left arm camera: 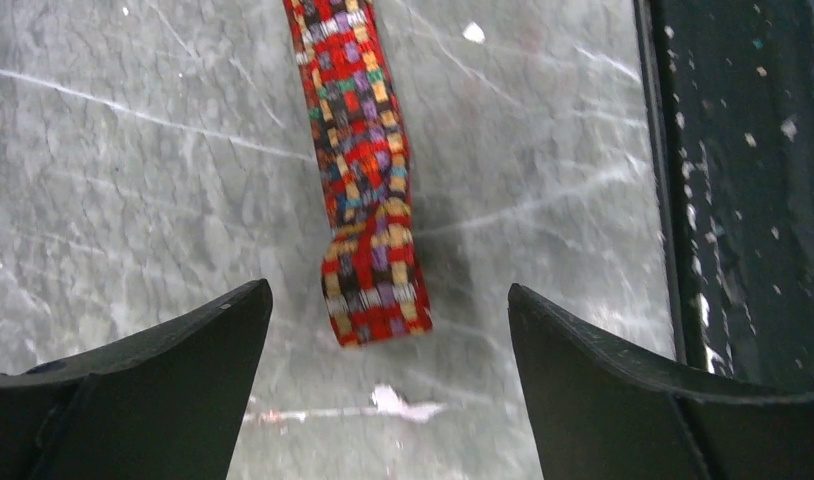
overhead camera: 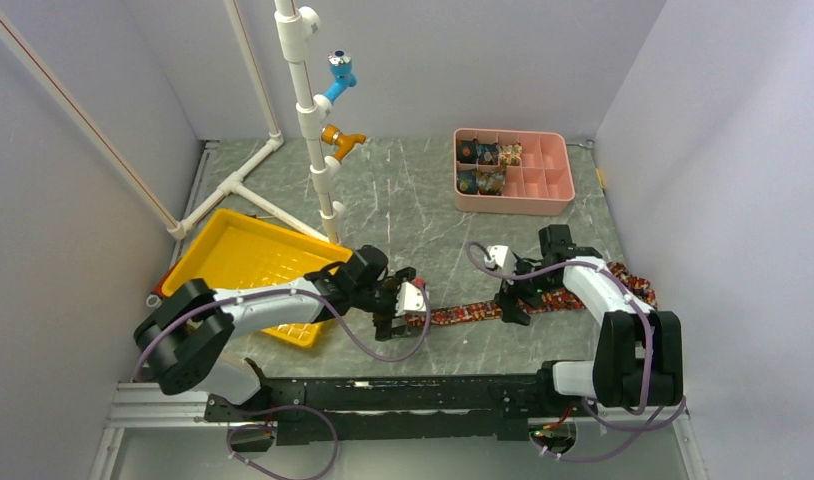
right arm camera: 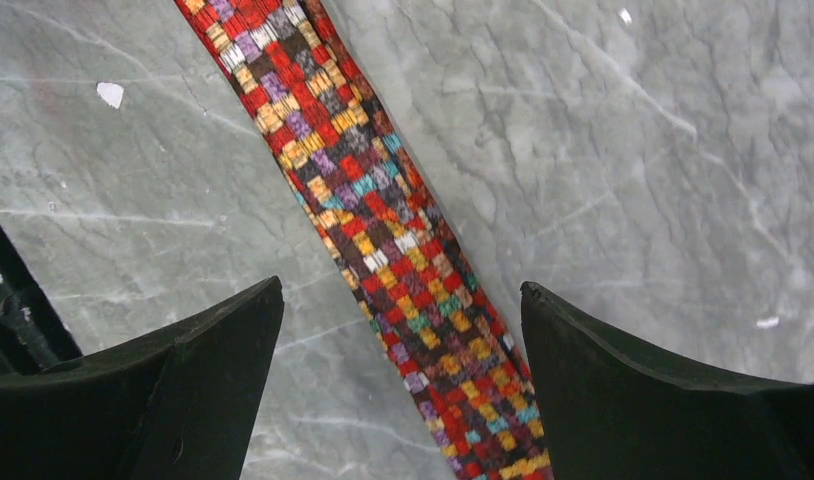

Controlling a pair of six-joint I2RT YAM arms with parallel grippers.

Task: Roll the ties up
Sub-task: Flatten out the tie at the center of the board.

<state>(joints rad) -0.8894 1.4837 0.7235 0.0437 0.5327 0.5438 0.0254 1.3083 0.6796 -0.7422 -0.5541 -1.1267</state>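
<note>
Left to right: the yellow tray (overhead camera: 228, 262) is at far left, with no tie visible in it. My left gripper (left arm camera: 388, 292) is wide open, jaws straddling the narrow end of the tie (left arm camera: 363, 170) without touching it. The tip looks folded over once, but no real roll has started. The tie lies flat on the tabletop (overhead camera: 413, 200), running from my left gripper rightward through my right gripper (right arm camera: 403, 292) to its wide end further right. The right gripper is wide open too, a jaw on either side of the strip mid-length, nothing held. At back right, the pink compartment box (overhead camera: 558, 170) has several small rolled ties (overhead camera: 488, 167) in its left cells. They're too small to count, and the right cells look unfilled. My read: part of the batch is rolled and boxed, and this tie is barely at the start. Left to do: pinch the narrow end, roll toward the wide end, drop it in a free cell. I see no other loose ties, so this may be the last one, but I can't confirm.
</note>
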